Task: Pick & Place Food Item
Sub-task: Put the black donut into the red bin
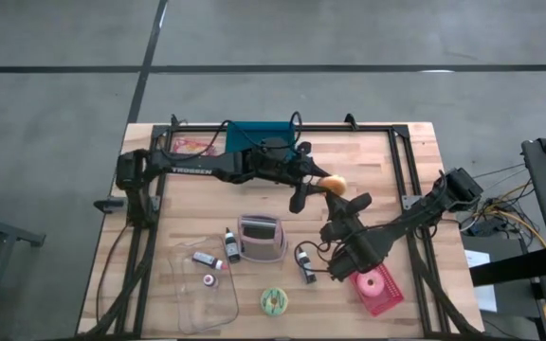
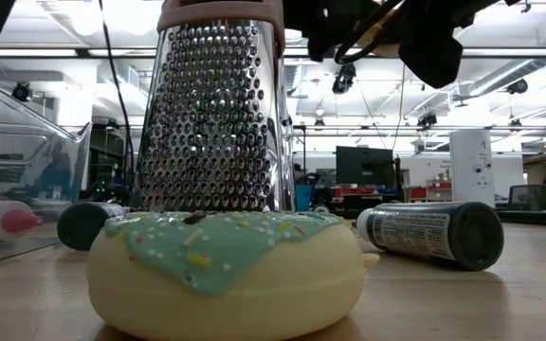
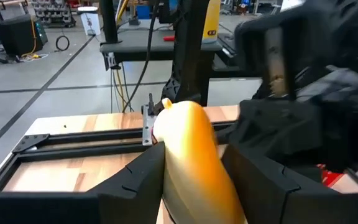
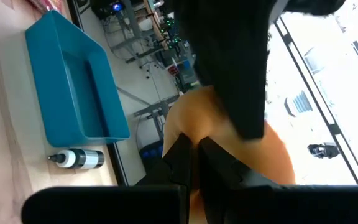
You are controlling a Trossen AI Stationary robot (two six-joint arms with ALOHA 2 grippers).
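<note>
A: Where's the left gripper [image 1: 322, 188]?
B: Reaching out above the grater [image 1: 262, 237], part open around a smooth orange-yellow food item [image 1: 334, 184].
A: And the right gripper [image 1: 356, 203]?
B: Closed on it.

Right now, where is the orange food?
In the high view, the orange food item is held in the right gripper above mid-table, between the left gripper's open fingers.

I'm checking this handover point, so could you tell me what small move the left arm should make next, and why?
Probably close on the orange food item. The left tool has it between its part-open fingers above bare table, while the right tool is still shut on it, so close gently to avoid a knock.
</note>
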